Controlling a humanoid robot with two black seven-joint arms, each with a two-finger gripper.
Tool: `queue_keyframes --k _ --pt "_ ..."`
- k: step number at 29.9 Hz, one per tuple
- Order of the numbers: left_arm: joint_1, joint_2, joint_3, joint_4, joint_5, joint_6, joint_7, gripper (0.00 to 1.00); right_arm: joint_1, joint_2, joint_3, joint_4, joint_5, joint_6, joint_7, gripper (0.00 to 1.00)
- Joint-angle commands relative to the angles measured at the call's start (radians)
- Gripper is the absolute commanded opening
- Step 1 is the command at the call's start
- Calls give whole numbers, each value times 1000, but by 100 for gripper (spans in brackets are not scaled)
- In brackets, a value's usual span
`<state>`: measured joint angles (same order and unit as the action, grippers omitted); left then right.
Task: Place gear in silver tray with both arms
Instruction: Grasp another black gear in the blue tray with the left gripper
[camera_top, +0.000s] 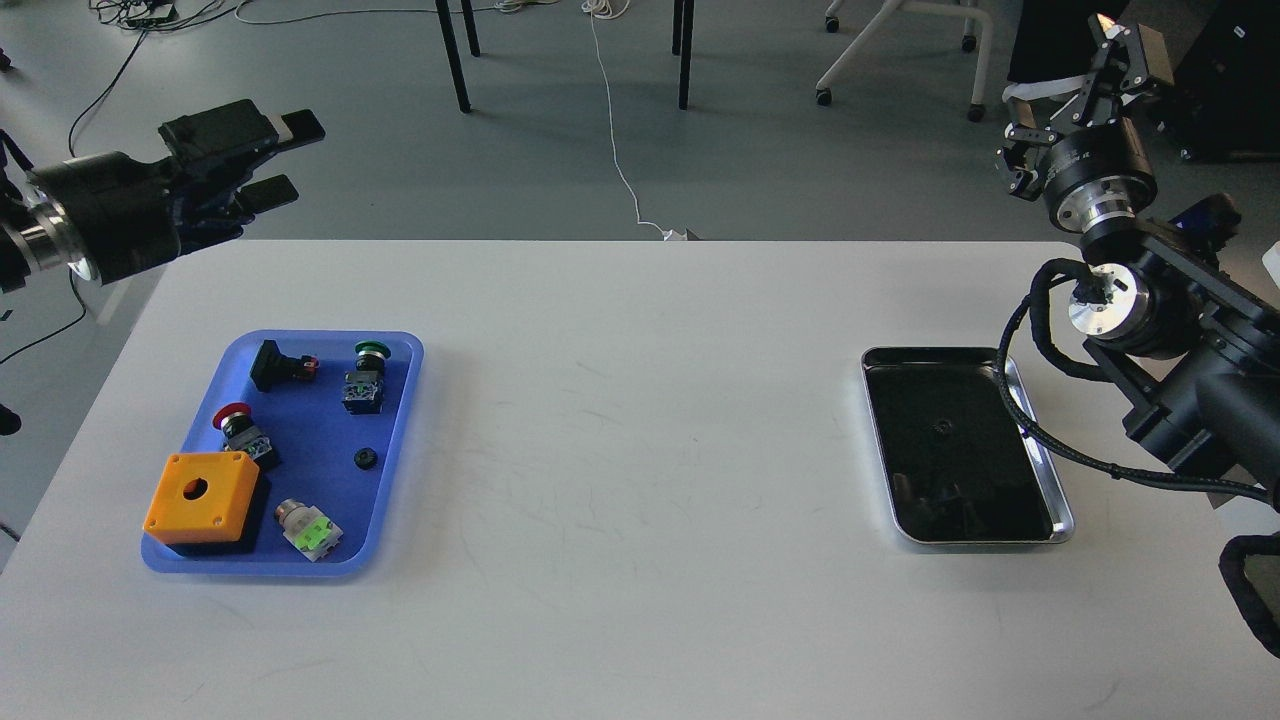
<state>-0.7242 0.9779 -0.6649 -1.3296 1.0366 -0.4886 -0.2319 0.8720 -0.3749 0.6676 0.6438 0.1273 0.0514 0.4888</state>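
Head view has the left gripper (290, 155) up past the table's far left corner, its two flat black fingers (300, 125) spread apart with nothing between them, hanging over the floor rather than the table (620, 420). The right gripper (1125, 45) is way up at the top right, pointing away, and its fingers are spread wide apart.

The gear (365, 458) looks like the little black ring with a hole in the middle, lying flat on the blue tray (400, 345) over on the left side, between the green-capped push button (366, 376) and the switch block with the lime-green face (310, 530). Same tray also holds an orange box (200, 497) with a round hole and a red-capped button (240, 430).

The silver tray (1040, 440) sits on the right side, well apart from the blue one, just beside the right arm. Shiny raised rim, rounded corners, dark mirror-like inside, with a tiny dark spot near the middle that I can't make out.
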Motion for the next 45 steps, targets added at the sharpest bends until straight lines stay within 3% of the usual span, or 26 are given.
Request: queue_keyframes --k 1,8,14,20,45 --pt "9 -51 57 -6 268 5 -50 98 -51 5 96 23 32 57 0 100" --pt "23 -53 319 -5 759 306 -162 97 -62 -4 105 60 31 62 0 100" --pt "22 -48 458 90 1077 530 -239 86 -62 -6 109 62 31 67 0 100" --pt "6 -80 496 198 1145 545 -257 74 -62 2 110 65 31 67 0 99" --pt "-57 -113 579 251 1145 545 -257 66 -62 1 125 65 31 79 0 99"
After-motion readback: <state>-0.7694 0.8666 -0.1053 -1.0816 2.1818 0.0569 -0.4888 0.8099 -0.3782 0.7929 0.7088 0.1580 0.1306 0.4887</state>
